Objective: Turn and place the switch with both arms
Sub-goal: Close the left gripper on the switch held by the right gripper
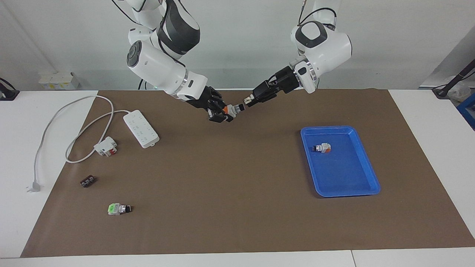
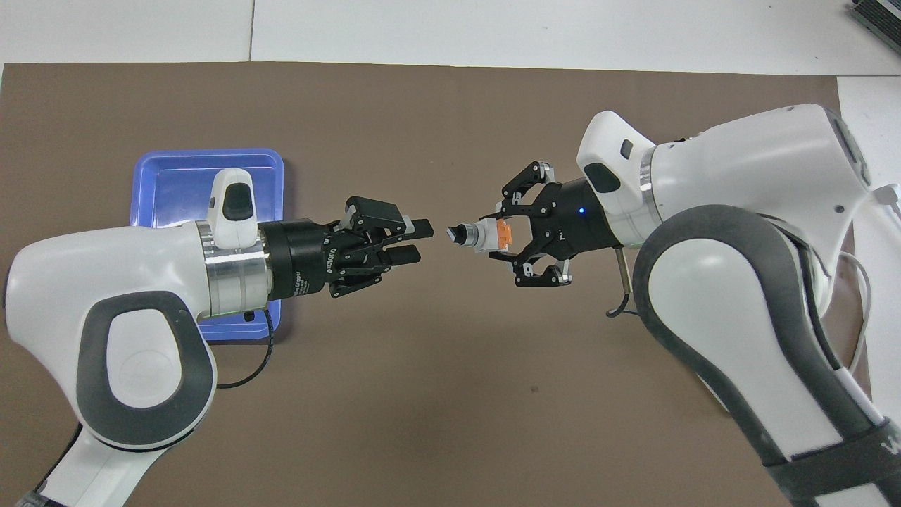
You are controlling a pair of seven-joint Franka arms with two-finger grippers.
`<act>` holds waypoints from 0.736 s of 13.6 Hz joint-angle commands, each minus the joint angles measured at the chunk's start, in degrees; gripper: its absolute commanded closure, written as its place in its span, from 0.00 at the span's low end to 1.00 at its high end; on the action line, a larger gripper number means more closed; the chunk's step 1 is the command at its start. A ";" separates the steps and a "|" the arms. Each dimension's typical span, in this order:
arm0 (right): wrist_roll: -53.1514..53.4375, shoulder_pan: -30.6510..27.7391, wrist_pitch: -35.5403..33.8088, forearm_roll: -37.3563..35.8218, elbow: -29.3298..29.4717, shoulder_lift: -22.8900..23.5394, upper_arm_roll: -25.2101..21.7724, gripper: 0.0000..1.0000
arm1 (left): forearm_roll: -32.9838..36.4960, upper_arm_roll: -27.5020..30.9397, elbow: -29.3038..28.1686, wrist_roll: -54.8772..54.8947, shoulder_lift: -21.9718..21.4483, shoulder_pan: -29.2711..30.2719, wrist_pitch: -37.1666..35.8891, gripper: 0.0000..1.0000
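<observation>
My right gripper (image 1: 222, 112) (image 2: 504, 238) is shut on the switch (image 1: 232, 109) (image 2: 480, 235) by its orange block and holds it in the air over the brown mat. The switch lies level, with its black knob pointing at my left gripper. My left gripper (image 1: 248, 100) (image 2: 414, 241) is level with it, fingers slightly apart and empty, with its tips a short gap from the knob.
A blue tray (image 1: 371, 185) (image 2: 176, 162) at the left arm's end holds a white switch with an orange-red end (image 1: 322, 148). At the right arm's end lie a green-ended switch (image 1: 118, 208), a power strip (image 1: 141, 128) with its cable, a white-and-red part (image 1: 105, 145) and a small black part (image 1: 88, 181).
</observation>
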 commanded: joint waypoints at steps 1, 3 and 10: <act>0.90 0.36 2.34 1.92 -2.25 -1.86 0.09 1.00 | -1.14 0.43 -0.55 -1.27 -0.11 -1.24 2.18 0.64; 1.51 0.80 2.62 1.92 -2.34 -1.86 0.00 1.00 | -1.14 0.43 -0.63 -1.27 -0.02 -1.24 2.35 0.68; 1.51 0.80 2.62 1.92 -2.69 -1.94 0.00 1.00 | -1.14 0.43 -0.37 -1.27 0.68 -1.24 3.32 0.78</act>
